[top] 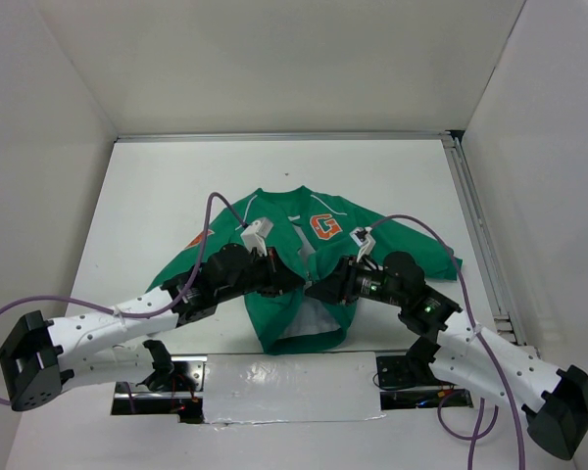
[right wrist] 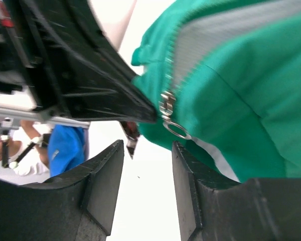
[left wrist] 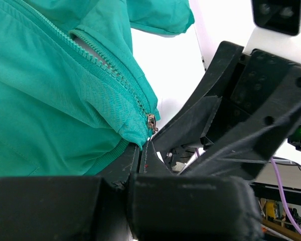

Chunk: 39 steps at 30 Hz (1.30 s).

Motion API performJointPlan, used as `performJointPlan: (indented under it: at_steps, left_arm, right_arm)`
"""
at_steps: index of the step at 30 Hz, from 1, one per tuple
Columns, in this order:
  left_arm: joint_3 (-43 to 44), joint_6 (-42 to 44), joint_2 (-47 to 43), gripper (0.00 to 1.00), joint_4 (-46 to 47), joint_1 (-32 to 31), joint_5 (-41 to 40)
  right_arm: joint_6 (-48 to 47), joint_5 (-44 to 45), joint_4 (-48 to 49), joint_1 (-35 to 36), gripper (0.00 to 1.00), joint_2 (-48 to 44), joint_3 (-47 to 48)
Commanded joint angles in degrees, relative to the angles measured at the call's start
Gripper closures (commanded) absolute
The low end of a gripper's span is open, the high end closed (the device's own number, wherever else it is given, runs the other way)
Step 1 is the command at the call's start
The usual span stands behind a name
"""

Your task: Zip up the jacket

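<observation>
Jacket hem clamped in left end effector | right end effector apart, zipper pull just ahead

Jacket on the table; left end effector at its front opening, right end effector beside.

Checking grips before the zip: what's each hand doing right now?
Left hand: closed on the jacket, at its bottom hem.
Right hand: open, holding nothing.

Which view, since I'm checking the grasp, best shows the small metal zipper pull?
Right wrist: the small metal zipper pull hangs close, unobstructed, near the open right gripper. Left wrist shows it smaller; top external hides it.
</observation>
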Motion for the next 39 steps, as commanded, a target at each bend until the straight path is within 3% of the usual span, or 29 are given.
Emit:
performJointPlan:
  at_steps: [1, 20, 28, 35, 39]
  left_arm:
    - [2.9, -1.1, -1.4, 1.0, 4.3, 0.3, 1.2]
    - [4.7, -1.1, -1.6, 1.0, 4.5, 0.3, 1.4]
    - [4.8, -1.4, -1.3, 1.0, 4.6, 0.2, 3.6]
    - [4.0, -1.6, -2.0, 1.0, 4.3, 0.2, 3.0]
    - [3.8, -1.7, -2.1, 1.0, 3.8, 0.2, 2.3]
  right_arm:
    - [0.9, -2.0, 7.9, 0.4, 0.49, -1.0, -0.4]
    - [1.6, -1.3, 7.0, 0.5, 0.43, -1.4, -2.5]
    - [2.1, 1.1, 14.3, 0.4, 0.4, 0.8, -1.9]
    - [2.6, 0.7, 16.6, 0.4, 0.41, 2.6, -0.3]
    - [3.2, 2.5, 15.6, 0.6, 0.47, 0.6, -1.4]
